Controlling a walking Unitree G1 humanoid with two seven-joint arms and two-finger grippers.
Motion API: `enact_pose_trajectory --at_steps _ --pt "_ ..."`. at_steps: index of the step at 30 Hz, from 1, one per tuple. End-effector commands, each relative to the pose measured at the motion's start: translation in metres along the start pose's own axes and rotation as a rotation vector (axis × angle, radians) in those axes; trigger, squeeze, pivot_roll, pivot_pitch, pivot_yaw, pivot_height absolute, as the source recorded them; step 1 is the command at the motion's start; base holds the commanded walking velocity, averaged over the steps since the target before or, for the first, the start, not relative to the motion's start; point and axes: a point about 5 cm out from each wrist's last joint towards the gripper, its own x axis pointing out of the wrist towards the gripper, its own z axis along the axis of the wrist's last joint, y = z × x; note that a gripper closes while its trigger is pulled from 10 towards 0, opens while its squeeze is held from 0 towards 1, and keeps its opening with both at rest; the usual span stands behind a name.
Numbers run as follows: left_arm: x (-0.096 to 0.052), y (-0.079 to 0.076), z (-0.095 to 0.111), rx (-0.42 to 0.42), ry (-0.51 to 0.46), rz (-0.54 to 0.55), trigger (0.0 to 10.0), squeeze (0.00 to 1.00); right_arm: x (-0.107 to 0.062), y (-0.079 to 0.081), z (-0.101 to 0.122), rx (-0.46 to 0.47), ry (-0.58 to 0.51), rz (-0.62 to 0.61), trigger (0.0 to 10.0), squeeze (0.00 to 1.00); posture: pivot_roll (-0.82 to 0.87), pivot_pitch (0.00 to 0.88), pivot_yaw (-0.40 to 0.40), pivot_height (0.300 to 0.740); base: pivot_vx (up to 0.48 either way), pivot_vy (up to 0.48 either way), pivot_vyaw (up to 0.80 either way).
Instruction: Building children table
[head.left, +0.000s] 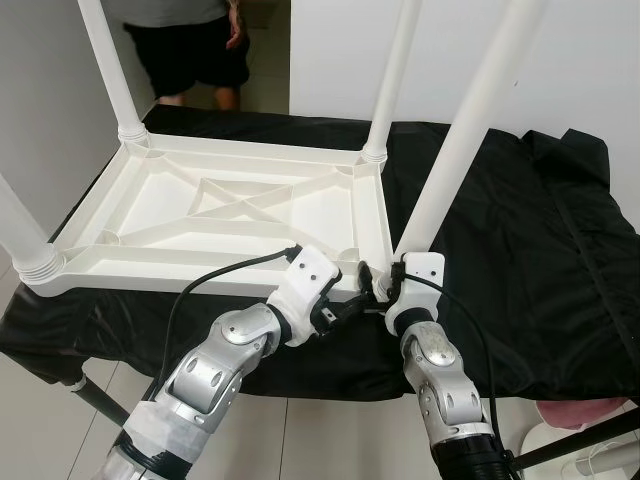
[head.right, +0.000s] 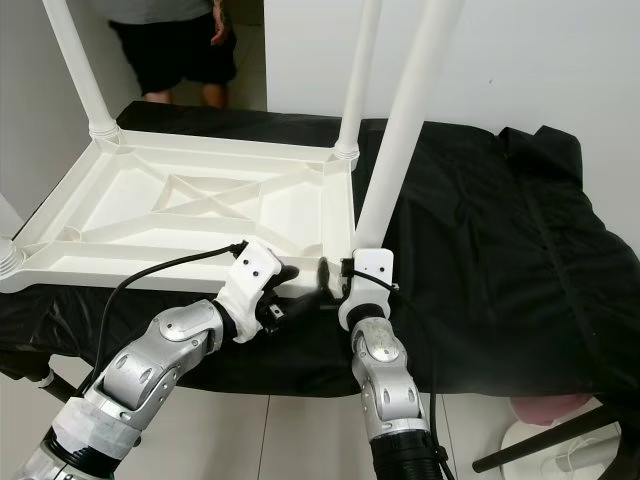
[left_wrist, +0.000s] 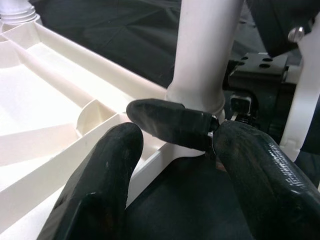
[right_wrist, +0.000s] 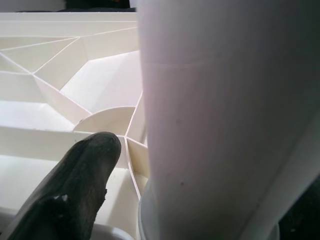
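I see the white plastic children's table (head.left: 230, 215) lying upside down on a black cloth (head.left: 520, 240) that covers a stand. Three white round legs stick up from its corners: one far left (head.left: 108, 62), one far right (head.left: 392, 75), and one near left (head.left: 20, 230). A fourth white leg (head.left: 470, 120) leans to the right at the near right corner, with its lower end at the corner socket. My left gripper (head.left: 352, 300) is at that near right corner, right by the table's edge, and its two black fingers (left_wrist: 107, 170) are spread apart with nothing held between them. My right gripper (head.left: 385, 285) is at the bottom of the leaning leg, and its fingers are open around that leg. One black finger (right_wrist: 75, 190) sits beside the leg just above the ribbed underside of the table. A person in dark shorts (head.left: 190, 50) stands on the far side, past the table.
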Motion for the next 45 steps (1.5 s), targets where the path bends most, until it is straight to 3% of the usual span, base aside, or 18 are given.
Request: enact_pose_trajectory --at_steps 1,2,3,12,18,21,31,32,35,36,37,42,43,44,45 --pt "-0.001 -0.003 -0.002 -0.007 0.01 -0.04 10.0 0.0 -0.004 -0.003 -0.002 0.015 0.012 0.043 10.0 1.0 0.02 0.043 -0.047 0.74 0.0 0.0 0.0" --pt "-0.001 -0.003 -0.002 -0.007 0.01 -0.04 10.0 0.0 -0.004 -0.003 -0.002 0.015 0.012 0.043 10.0 1.0 0.02 0.043 -0.047 0.74 0.0 0.0 0.0" --pt "-0.001 -0.003 -0.002 -0.003 0.012 -0.037 10.0 0.0 -0.008 -0.01 -0.003 0.042 0.006 0.069 10.0 0.0 0.02 0.043 -0.047 0.74 0.0 0.0 0.0" --pt "-0.001 -0.002 -0.002 -0.002 0.01 -0.036 10.0 0.0 -0.018 -0.027 -0.003 -0.05 -0.037 0.23 10.0 0.0 0.01 0.035 -0.045 0.74 0.0 0.0 0.0" --pt "-0.001 -0.001 -0.001 0.005 0.017 -0.058 10.0 0.0 -0.012 -0.05 0.007 -0.106 -0.067 0.314 10.0 0.0 0.01 0.03 -0.026 0.74 0.0 0.0 0.0" --pt "-0.002 -0.004 -0.003 0.03 0.035 -0.099 10.0 0.0 -0.003 -0.058 0.008 -0.188 -0.025 0.36 10.0 0.0 0.01 0.027 -0.019 0.74 0.0 0.0 0.0" --pt "-0.004 -0.012 -0.009 0.034 0.072 -0.166 10.0 0.0 0.009 -0.046 0.003 -0.253 0.027 0.527 10.0 0.0 0.02 0.018 -0.013 0.74 0.0 0.0 0.0" --pt "-0.003 -0.012 -0.01 0.04 0.074 -0.163 10.0 0.0 0.013 -0.042 0.001 -0.259 0.027 0.546 4.9 0.0 0.02 0.016 -0.012 0.74 0.0 0.0 0.0" --pt "-0.001 -0.013 -0.009 0.046 0.072 -0.157 10.0 0.0 0.019 -0.038 0.0 -0.272 0.028 0.553 4.2 0.0 0.02 0.014 -0.015 0.74 0.0 0.0 0.0" --pt "-0.001 -0.013 -0.009 0.046 0.07 -0.155 10.0 0.0 0.021 -0.038 -0.001 -0.281 0.034 0.555 1.5 0.0 0.03 0.014 -0.021 0.74 0.0 0.0 0.0" --pt "0.0 -0.014 -0.008 0.046 0.067 -0.15 10.0 0.0 0.022 -0.038 -0.002 -0.284 0.04 0.556 0.0 0.0 0.04 0.017 -0.028 0.74 0.0 0.0 0.0" --pt "-0.002 -0.014 -0.009 0.039 0.06 -0.126 10.0 0.0 0.021 -0.048 -0.005 -0.303 0.065 0.514 0.0 0.0 0.04 0.026 -0.04 0.74 0.0 0.0 0.0" --pt "-0.002 -0.014 -0.008 0.038 0.06 -0.125 10.0 0.0 0.021 -0.05 -0.005 -0.298 0.067 0.502 1.2 0.0 0.04 0.032 -0.044 0.74 0.0 0.0 0.0" --pt "-0.002 -0.014 -0.008 0.037 0.06 -0.124 10.0 0.0 0.021 -0.051 -0.005 -0.293 0.069 0.495 1.2 0.0 0.04 0.032 -0.044 0.74 0.0 0.0 0.0" --pt "-0.002 -0.015 -0.009 0.035 0.059 -0.121 10.0 0.0 0.022 -0.053 -0.004 -0.274 0.067 0.471 10.0 0.0 0.04 0.037 -0.043 0.74 0.0 0.0 0.0"
